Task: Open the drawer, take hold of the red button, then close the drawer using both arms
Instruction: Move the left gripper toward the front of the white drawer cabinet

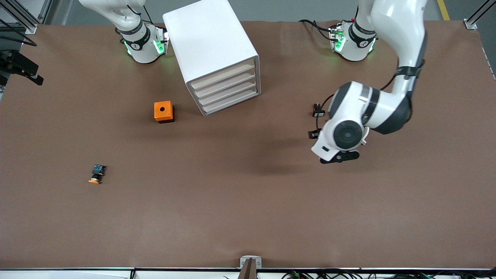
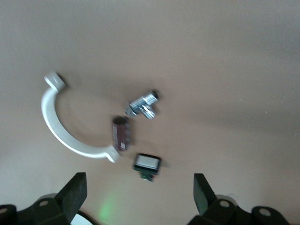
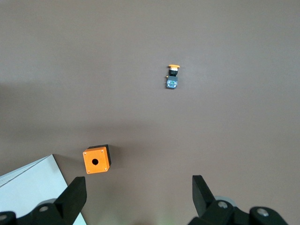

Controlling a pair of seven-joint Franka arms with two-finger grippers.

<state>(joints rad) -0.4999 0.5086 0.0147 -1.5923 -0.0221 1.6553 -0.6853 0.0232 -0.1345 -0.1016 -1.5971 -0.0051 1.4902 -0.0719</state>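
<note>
Robot arms: two, right arm (image 1: 128,23) and left arm (image 1: 387,77)
Drawer cabinets: one (image 1: 213,50), four drawers
Orange boxes: one (image 1: 163,111)
Orange-capped buttons: one (image 1: 97,174)
White curved clamps: one (image 2: 65,126)
Metal fittings: one (image 2: 143,107)
Small rectangular switches: one (image 2: 147,164)

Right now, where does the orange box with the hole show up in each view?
Front view: the orange box stands on the table beside the white drawer cabinet, toward the right arm's end.
Left wrist view: not in it.
Right wrist view: low in the picture, beside the cabinet's corner.
Shared landmark: the cabinet.
</note>
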